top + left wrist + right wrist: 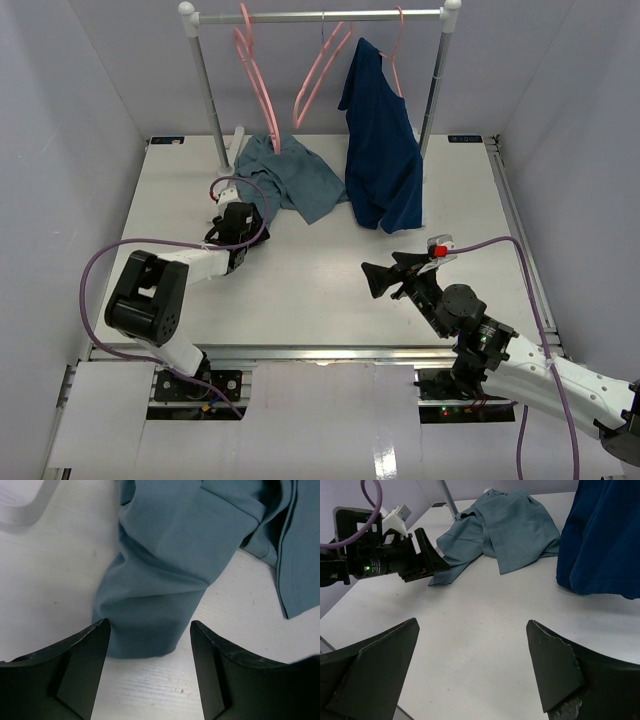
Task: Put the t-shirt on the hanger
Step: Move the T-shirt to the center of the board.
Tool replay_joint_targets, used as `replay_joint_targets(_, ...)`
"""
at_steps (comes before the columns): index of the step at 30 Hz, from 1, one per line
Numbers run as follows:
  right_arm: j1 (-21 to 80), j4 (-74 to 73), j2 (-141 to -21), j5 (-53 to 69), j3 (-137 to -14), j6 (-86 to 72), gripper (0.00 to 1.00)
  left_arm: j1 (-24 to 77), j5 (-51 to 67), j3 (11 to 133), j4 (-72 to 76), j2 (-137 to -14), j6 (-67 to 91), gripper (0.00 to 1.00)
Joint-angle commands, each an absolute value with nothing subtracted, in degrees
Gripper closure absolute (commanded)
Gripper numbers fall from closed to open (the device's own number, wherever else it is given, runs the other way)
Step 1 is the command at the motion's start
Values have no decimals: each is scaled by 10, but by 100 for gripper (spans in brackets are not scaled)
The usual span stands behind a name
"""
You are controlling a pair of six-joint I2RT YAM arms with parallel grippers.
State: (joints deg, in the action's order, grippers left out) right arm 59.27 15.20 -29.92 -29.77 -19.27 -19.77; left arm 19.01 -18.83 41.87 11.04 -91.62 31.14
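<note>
The slate blue-grey t-shirt [292, 180] lies crumpled on the table below the rack's left end. A pink hanger [256, 80] hangs from the rod, and its lower end reaches the shirt's top. My left gripper [247, 208] is open, low over the table. In the left wrist view the gripper [150, 630] has a folded sleeve end of the t-shirt [165, 575] just ahead of and between its tips. My right gripper [372, 280] is open and empty over the table's middle. In the right wrist view the gripper [472, 630] faces the t-shirt [505, 525].
A metal rack [320, 16] stands at the back. It holds a second bare pink hanger [320, 70] and a third one carrying a dark navy shirt [380, 150]. The rack's white foot [22, 502] is left of the sleeve. Purple walls close in both sides.
</note>
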Motion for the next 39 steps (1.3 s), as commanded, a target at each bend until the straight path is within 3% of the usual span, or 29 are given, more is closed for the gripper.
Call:
replay_joint_targets(1, 594, 180, -290, -299, -198, -190, 5, 177, -174, 456, 95, -945, 319, 26)
replay_joint_targets(4, 595, 182, -291, -301, -197, -189, 5, 176, -180, 461, 84, -959, 320, 26)
replay_joint_targets(5, 594, 182, -293, -301, -198, -188, 5, 177, -175, 462, 81, -963, 322, 34)
replay_joint_targets(7, 594, 179, -295, -303, -199, -187, 5, 176, -156, 455, 84, -963, 324, 63)
replay_joint_targets(10, 594, 178, -295, -308, -200, -185, 5, 176, -102, 434, 92, -948, 338, 92)
replay_joint_targets(14, 594, 176, -296, -314, -200, -182, 5, 181, -38, 388, 109, -880, 381, 100)
replay_joint_targets(18, 594, 177, -300, -314, -200, -184, 5, 252, 34, 323, 153, -766, 392, 100)
replay_joint_targets(24, 594, 155, -314, -344, -212, -194, 5, 480, 18, 357, 135, -698, 356, 98)
replay_joint_targets(26, 594, 150, -316, -349, -214, -194, 5, 552, -18, 369, 133, -700, 352, 86)
replay_joint_targets(27, 595, 150, -314, -349, -214, -194, 5, 556, -12, 377, 129, -702, 355, 74)
replay_joint_targets(29, 594, 150, -315, -350, -213, -194, 5, 558, -23, 386, 121, -704, 357, 35)
replay_joint_targets(31, 595, 150, -316, -350, -213, -191, 5, 557, -66, 397, 93, -697, 350, 24)
replay_joint_targets(35, 594, 157, -322, -306, -216, -170, 3, 554, -161, 434, 23, -687, 333, 23)
replay_joint_targets(39, 594, 155, -357, -263, -229, -150, 15, 543, -238, 449, -97, -675, 359, 36)
